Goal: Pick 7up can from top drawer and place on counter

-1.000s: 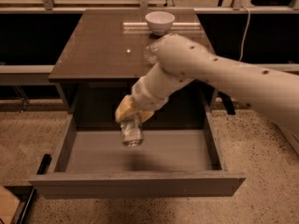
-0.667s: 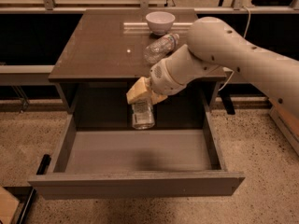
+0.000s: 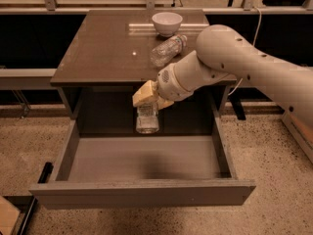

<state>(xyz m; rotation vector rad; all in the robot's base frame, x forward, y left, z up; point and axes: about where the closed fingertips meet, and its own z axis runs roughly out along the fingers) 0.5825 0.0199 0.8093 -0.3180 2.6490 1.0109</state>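
Holds the 7up can [image 3: 147, 121] clamped in the gripper [image 3: 146, 105], hanging upright just beneath the fingers. Hovers above the rear of the open top drawer [image 3: 142, 193], level with the front edge of the counter [image 3: 102, 48]. Beyond the gripper, on the counter: clear plastic bottle [image 3: 166, 51] lying down, white bowl [image 3: 167, 23] farther back.

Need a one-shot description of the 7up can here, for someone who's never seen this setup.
Find the grey cabinet with its top drawer pulled open below the brown counter. The gripper hangs over the drawer's back, shut on the 7up can. It is the short silvery cylinder in mid-air, unlike the long clear bottle and white bowl on the counter.
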